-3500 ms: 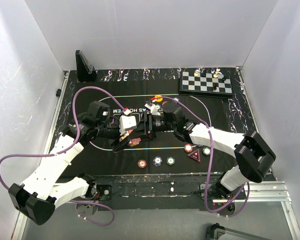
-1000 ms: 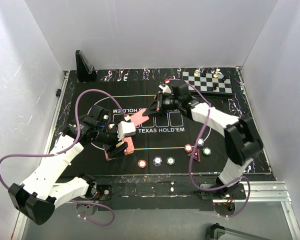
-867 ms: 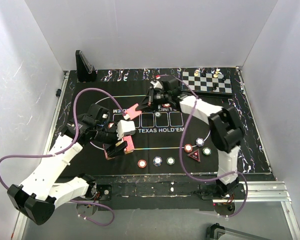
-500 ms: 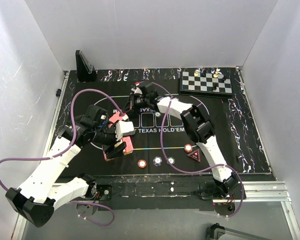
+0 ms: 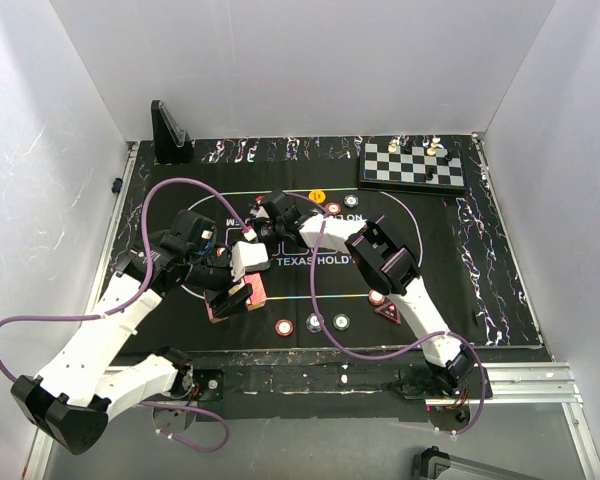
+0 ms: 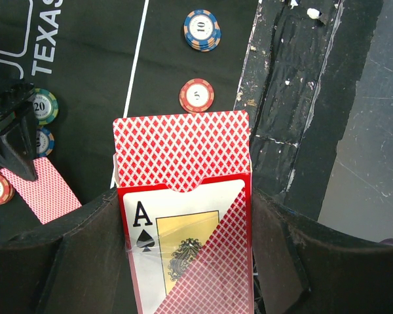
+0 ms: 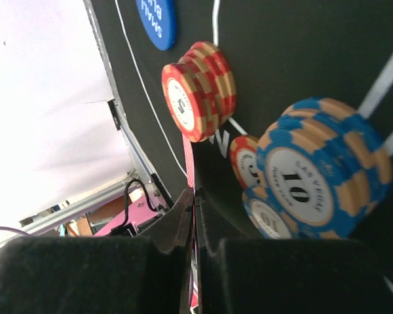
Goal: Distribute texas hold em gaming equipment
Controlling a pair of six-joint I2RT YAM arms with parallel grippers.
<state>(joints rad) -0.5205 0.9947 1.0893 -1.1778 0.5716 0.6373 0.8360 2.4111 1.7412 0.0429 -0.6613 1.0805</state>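
The red-backed playing cards in their red cardboard box [image 6: 181, 154], an ace of spades printed on the front, are clamped between the fingers of the left gripper [image 5: 238, 292], held at about 8 o'clock from the middle of the black felt mat [image 6: 92, 65]. A single red-backed card [image 6: 42, 190] is pinched edge-on by the right gripper [image 7: 193, 196], fingers pressed together on it, at about 1 o'clock from the box and low over the mat. Trouble could come from the crowding. A red-and-tan chip stack [image 7: 200, 90] stands just beside the card's edge and could be knocked over by a sideways sweep. The two grippers are near enough that contact is a risk. With so thin a pinch, the card might be bent or dropped askew. "TEXAS" can be read on the mat, "10" on a blue-and-orange chip [image 6: 202, 29] at about 3 to 4 o'clock from the box, "5" on a red-and-white chip [image 6: 196, 95], "20" on a green chip [image 6: 42, 106], and "SMALL" on a blue round button [image 7: 157, 19].
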